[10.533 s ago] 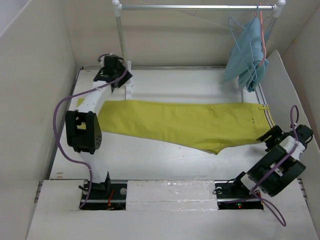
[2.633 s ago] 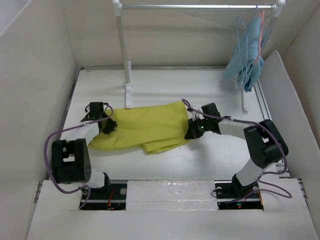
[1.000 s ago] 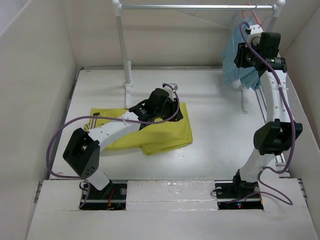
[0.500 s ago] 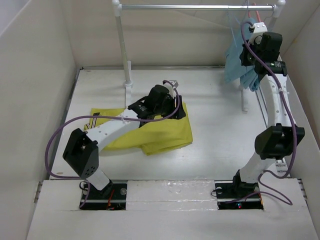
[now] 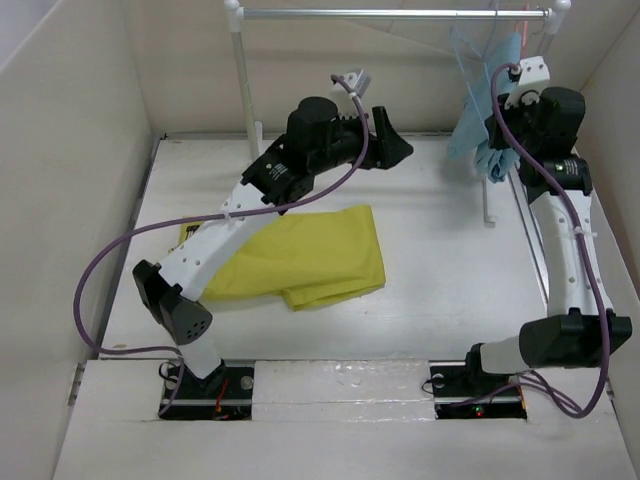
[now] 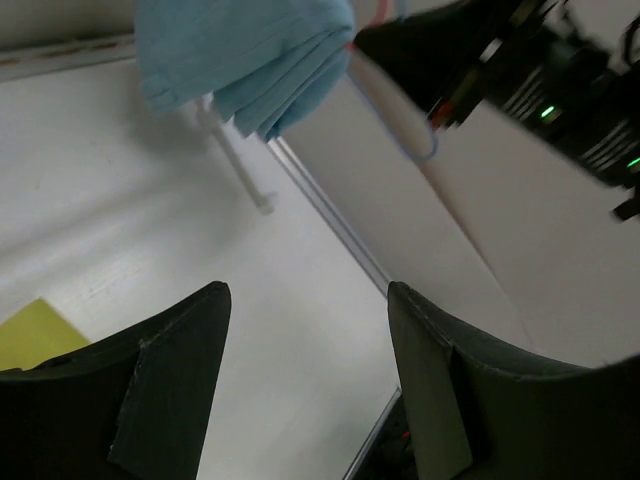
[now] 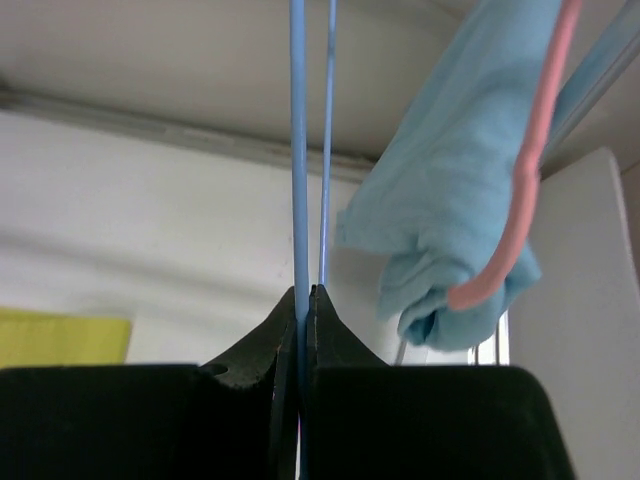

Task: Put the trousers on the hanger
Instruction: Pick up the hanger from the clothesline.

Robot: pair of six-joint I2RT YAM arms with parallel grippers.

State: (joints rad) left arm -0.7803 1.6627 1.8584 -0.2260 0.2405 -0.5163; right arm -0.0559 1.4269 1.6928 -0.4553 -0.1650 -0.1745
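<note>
Starting nearest the arm bases, you have the trousers (image 5: 300, 255) lying folded over and flat on the white table (image 5: 440, 290), left of centre, with nothing gripping them. Your left gripper (image 6: 305, 295) hangs in the air beyond them, well apart from the cloth. Its fingers (image 6: 170, 370) are spread wide with only bare table between them, and a yellow corner of the trousers shows at the lower left of its wrist view. Farther back on the right, your right gripper (image 7: 303, 300) has its jaws pressed together on the hanger (image 7: 298, 140). They pinch one pale-blue wire strand right at the tips, and a second strand runs just beside it on the right. Just right of that wire hangs the light-blue cloth (image 7: 460, 190) on the pink hanger (image 7: 525, 180). At the far back, both hangers reach up toward the metal rail (image 5: 390, 14); whether the pale-blue hook sits on it you cannot tell.
</note>
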